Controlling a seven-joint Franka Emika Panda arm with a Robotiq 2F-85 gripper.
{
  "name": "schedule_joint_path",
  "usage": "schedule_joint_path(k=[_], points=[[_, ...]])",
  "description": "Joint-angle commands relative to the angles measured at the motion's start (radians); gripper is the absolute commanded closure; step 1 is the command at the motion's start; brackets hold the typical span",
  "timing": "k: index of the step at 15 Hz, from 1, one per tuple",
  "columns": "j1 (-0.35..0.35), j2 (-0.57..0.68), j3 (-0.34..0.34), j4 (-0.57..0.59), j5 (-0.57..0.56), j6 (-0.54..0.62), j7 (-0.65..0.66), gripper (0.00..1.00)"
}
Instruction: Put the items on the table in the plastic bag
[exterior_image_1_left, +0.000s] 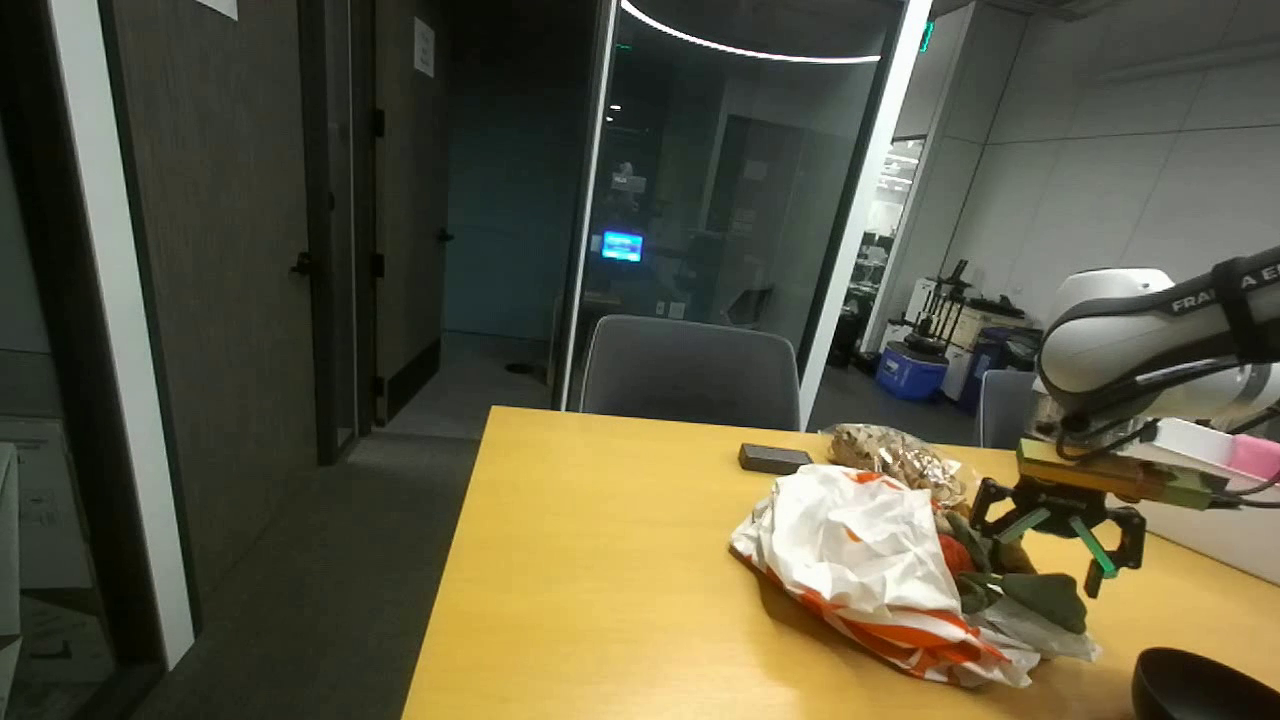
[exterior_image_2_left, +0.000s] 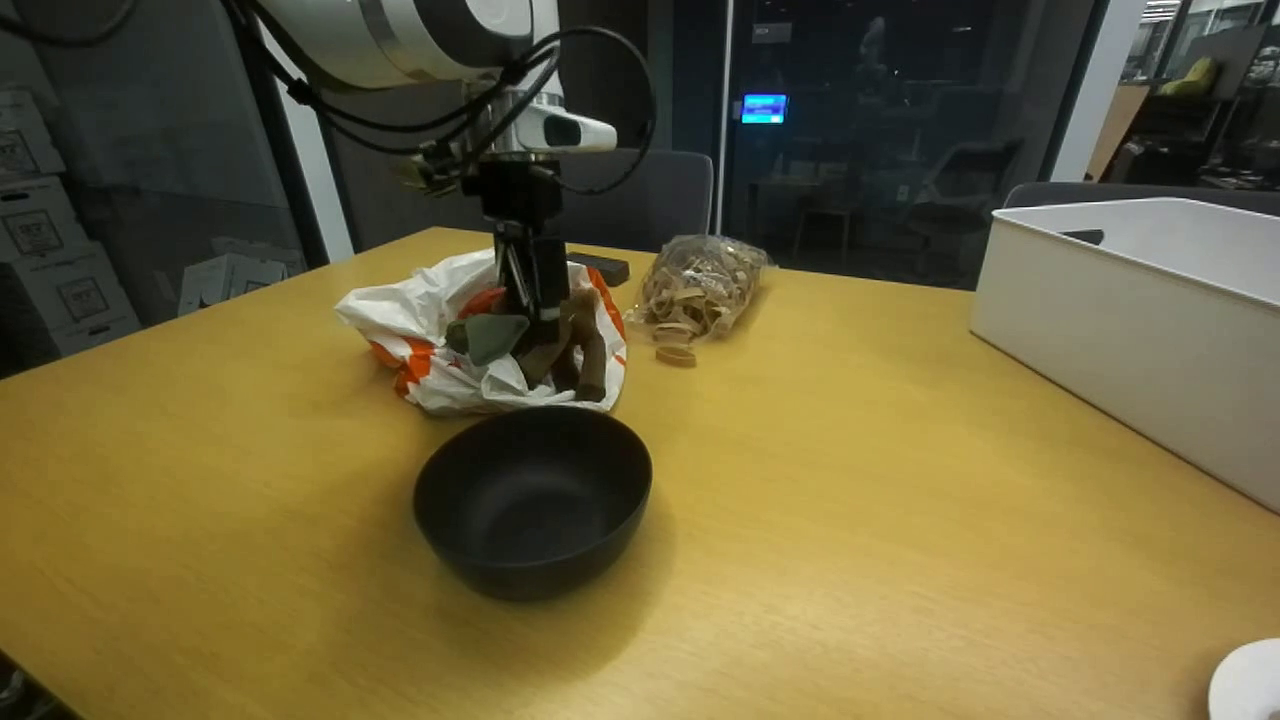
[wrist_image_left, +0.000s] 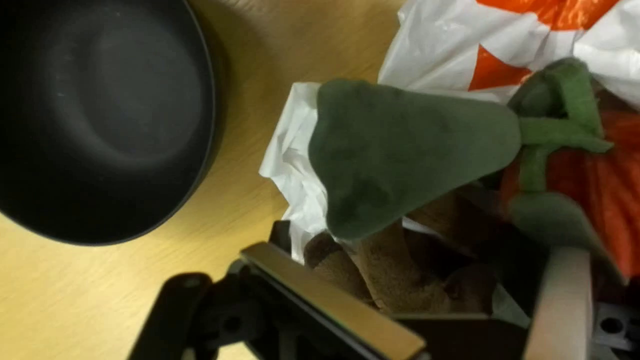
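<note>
Wrist view, gripper spread wide over the plastic bag, green item across its edge, brown items inside, black bowl to the left.

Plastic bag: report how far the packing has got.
Done: brown pieces and a red item sit in the mouth of the plastic bag. In hand: nothing seems gripped; the open gripper is at that mouth. Left, probably: the green piece across its lip; outside, the dark block, clear pouch and black bowl, if wanted.
</note>
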Motion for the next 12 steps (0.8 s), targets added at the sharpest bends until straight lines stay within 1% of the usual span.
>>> schedule_joint_path(k=[1,3,5,7,9,12], points=[[0.007,0.055,-0.027,0.035,-0.002,0.028,0.114,0.0],[0.007,0.058,-0.04,0.042,-0.006,-0.044,0.131,0.0],[0.005,0.049,-0.046,0.021,-0.003,-0.035,0.126,0.0],[0.005,0.071,-0.048,0.037,0.003,-0.059,0.115,0.0],[-0.002,0.087,-0.044,0.048,0.025,-0.083,0.077,0.0],[-0.007,0.11,-0.046,0.06,0.043,-0.094,0.062,0.0]])
